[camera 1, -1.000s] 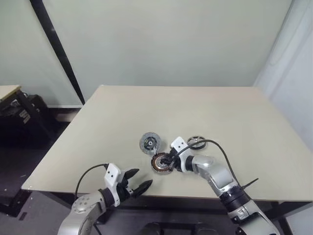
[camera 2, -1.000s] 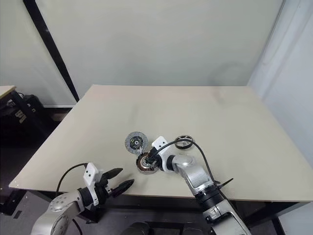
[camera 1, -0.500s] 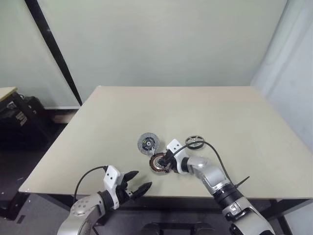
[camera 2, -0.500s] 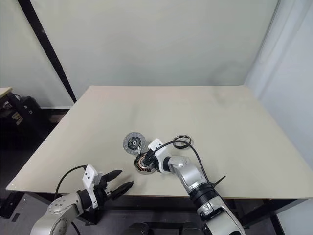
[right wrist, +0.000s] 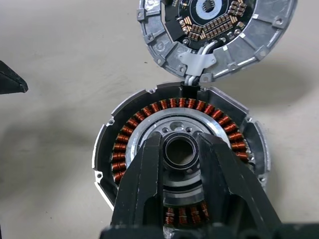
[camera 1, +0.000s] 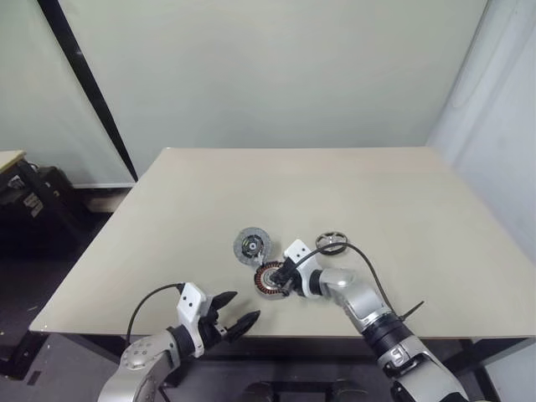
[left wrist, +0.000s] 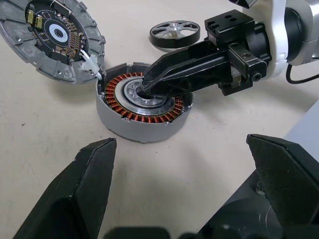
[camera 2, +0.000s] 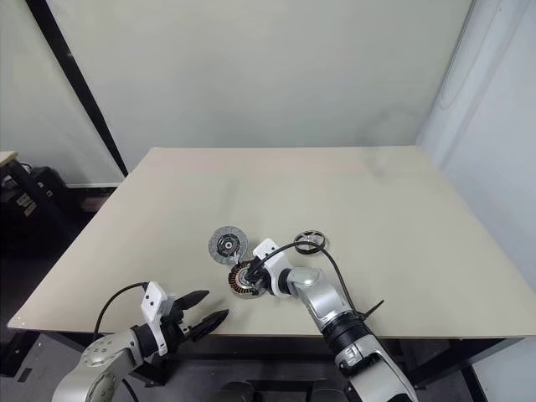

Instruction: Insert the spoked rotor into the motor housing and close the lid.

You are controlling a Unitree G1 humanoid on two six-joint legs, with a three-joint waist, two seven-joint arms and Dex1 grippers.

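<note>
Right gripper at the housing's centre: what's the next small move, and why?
Probably open the right gripper and lift clear. Its fingers hold a small dark ring at the hub of the motor housing, blocking the seat, while the spoked rotor lies untouched on the table.

We count one motor housing, one lid and one spoked rotor. We also see two grippers: left, right.

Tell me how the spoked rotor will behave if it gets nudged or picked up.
The spoked rotor lies flat on the table, so it probably slides rather than rolls. On edge, its round rim would likely roll. All-metal and thick-rimmed, it looks stiff and heavy for its size.
</note>
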